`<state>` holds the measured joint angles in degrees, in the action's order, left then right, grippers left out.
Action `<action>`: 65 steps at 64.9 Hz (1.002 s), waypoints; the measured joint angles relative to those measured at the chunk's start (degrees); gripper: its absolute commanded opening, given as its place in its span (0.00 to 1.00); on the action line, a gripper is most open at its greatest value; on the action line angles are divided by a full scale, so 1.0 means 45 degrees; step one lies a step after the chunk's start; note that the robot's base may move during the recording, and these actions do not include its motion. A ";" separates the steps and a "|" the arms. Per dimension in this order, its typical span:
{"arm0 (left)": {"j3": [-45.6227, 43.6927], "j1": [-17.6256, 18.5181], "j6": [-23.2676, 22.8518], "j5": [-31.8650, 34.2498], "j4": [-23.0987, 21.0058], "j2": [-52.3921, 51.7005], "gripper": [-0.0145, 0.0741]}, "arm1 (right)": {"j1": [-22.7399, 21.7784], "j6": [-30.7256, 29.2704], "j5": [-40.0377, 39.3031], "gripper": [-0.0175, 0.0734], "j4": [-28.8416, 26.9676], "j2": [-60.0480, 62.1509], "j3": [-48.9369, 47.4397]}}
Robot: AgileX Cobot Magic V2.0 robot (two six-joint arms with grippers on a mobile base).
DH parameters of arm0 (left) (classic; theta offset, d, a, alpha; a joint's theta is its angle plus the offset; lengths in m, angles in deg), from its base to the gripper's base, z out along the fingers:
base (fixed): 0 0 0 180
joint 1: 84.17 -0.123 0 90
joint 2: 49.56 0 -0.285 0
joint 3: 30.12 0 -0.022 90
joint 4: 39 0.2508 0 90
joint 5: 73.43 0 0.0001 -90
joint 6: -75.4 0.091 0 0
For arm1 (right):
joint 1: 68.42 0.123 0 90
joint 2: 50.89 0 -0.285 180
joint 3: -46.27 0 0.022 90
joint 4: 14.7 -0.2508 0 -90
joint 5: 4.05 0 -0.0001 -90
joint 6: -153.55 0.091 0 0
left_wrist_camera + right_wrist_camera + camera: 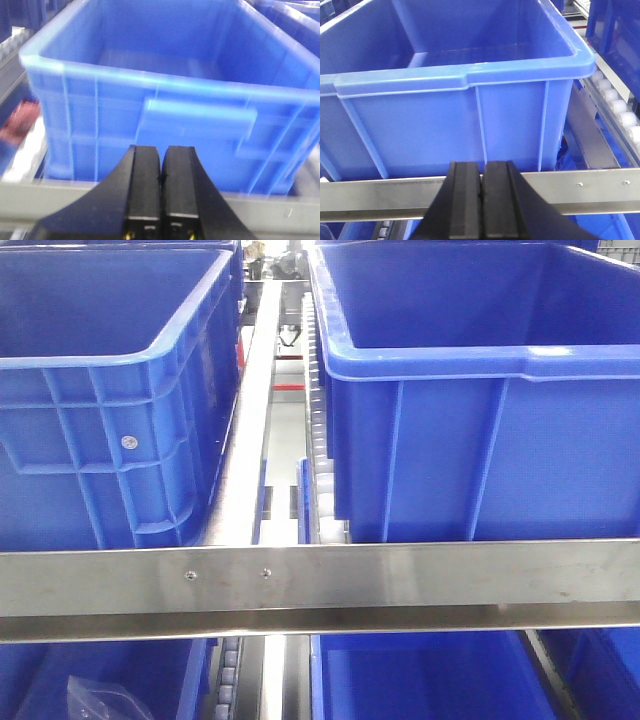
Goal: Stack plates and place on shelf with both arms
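No plates show in any view. My left gripper (162,150) is shut with nothing between its black fingers; it hovers in front of a blue plastic crate (165,100) that sits behind a grey rail (50,200). My right gripper (482,165) is shut too, empty, held just in front of the steel shelf rail (580,187) with another blue crate (450,100) behind it. Neither arm shows in the front view, which looks at the shelf rail (400,575) and two blue crates, one on the left (110,390) and one on the right (480,390).
A metal divider (250,410) and a white roller track (318,430) run between the crates. More blue crates (420,675) sit on the lower level, one with a clear plastic bag (95,700). White rollers (615,107) line the right side of the right wrist view.
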<state>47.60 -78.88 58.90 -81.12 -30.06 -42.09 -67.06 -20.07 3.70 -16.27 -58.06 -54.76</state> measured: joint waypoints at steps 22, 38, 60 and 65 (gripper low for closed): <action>0.0000 0.0000 0.0000 0.0055 -0.0029 0.0000 0.26 | 0.0000 0.0000 0.0000 0.22 0.0000 0.0000 0.0000; 0.0000 0.0000 0.0586 0.0140 -0.0185 0.0000 0.26 | 0.0000 0.0000 0.0000 0.22 0.0000 0.0000 0.0000; 0.0000 0.0000 0.2355 0.0405 -0.0806 0.0000 0.26 | 0.0000 0.0000 0.0000 0.22 0.0000 0.0000 0.0000; 0.0000 0.0000 0.2412 0.0431 -0.0872 0.0000 0.26 | 0.0000 0.0000 0.0000 0.22 0.0000 0.0000 0.0000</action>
<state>47.60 -78.88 69.75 -79.18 -33.98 -42.09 -67.06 -20.07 3.70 -16.27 -58.06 -54.76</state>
